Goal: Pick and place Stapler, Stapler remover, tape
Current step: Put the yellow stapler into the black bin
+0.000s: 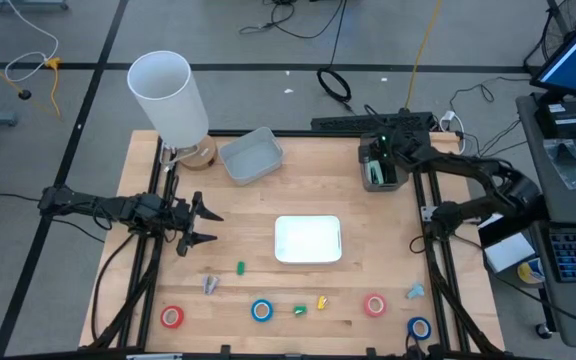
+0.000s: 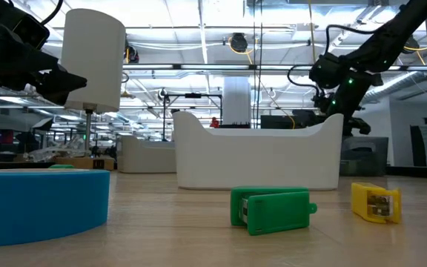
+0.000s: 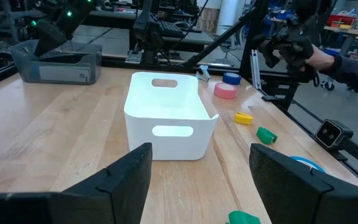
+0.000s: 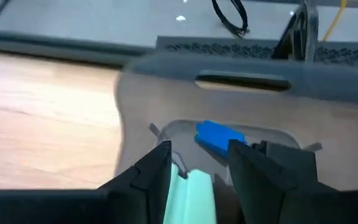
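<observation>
Four tape rolls lie flat along the near edge: red (image 1: 172,317), blue (image 1: 261,311), red (image 1: 374,305), blue (image 1: 419,327). Small pieces lie among them: green (image 1: 240,267), grey (image 1: 211,285), green (image 1: 300,311), yellow (image 1: 321,302), light blue (image 1: 414,291). My left gripper (image 1: 206,225) hovers open at the table's left, pointing at the white bin (image 1: 308,240). My right gripper (image 1: 376,172) reaches down into a grey bin (image 1: 398,183) at the far right, with a pale green stapler (image 4: 191,193) below its part open fingers. A blue thing (image 4: 219,137) lies in that bin. My right gripper comes from above, its two fingers pointing down into the grey bin. The fingers hide the place where they would meet the stapler. Whether they hold it, and whether the stapler rests on the bin's floor, I cannot tell.
A second grey bin (image 1: 251,155) and a tall white cylinder (image 1: 168,95) stand at the far left. The white bin sits mid-table with bare wood around it. A person's sleeve (image 3: 353,65) shows beyond the table's right side in the left wrist view.
</observation>
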### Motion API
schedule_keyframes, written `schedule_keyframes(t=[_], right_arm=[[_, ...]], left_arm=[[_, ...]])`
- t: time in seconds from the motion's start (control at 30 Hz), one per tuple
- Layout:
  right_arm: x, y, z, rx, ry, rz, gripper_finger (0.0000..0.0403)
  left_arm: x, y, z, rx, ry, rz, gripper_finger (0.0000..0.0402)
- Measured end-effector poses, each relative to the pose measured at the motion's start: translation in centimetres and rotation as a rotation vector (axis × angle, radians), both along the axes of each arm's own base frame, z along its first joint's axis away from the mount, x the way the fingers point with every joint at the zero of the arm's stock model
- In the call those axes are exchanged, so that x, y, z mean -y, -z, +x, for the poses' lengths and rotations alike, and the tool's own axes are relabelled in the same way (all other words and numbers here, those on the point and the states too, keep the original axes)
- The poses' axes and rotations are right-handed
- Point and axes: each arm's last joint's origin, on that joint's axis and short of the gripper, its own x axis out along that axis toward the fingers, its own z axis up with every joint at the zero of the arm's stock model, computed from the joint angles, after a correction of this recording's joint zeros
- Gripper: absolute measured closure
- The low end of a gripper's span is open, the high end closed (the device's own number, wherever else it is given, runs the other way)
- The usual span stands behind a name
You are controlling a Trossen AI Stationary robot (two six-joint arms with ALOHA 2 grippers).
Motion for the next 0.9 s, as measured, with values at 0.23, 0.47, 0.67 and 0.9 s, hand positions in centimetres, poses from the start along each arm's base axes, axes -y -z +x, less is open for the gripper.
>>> schedule_keyframes(t=[0.23, 0.47, 0.67, 0.9], right_arm=[[-2.2, -2.7, 0.9, 0.189, -0.213, 0.011, 0.0263], [-7.8, -3.7, 4.5, 0.279, -0.596, 0.077, 0.0264], [-14.3, -3.7, 6.9, 0.272, -0.934, 0.127, 0.0267], [-20.4, -4.0, 7.7, 0.279, -1.218, 0.065, 0.0268]], left_arm=[[0.0, 0.0, 0.0, 0.001, 0.001, 0.006, 0.0133], [0.0, 0.0, 0.0, 0.001, 0.001, 0.006, 0.0133], [0.0, 0.0, 0.0, 0.000, 0.001, 0.006, 0.0133], [0.0, 0.0, 0.0, 0.001, 0.000, 0.006, 0.0133]])
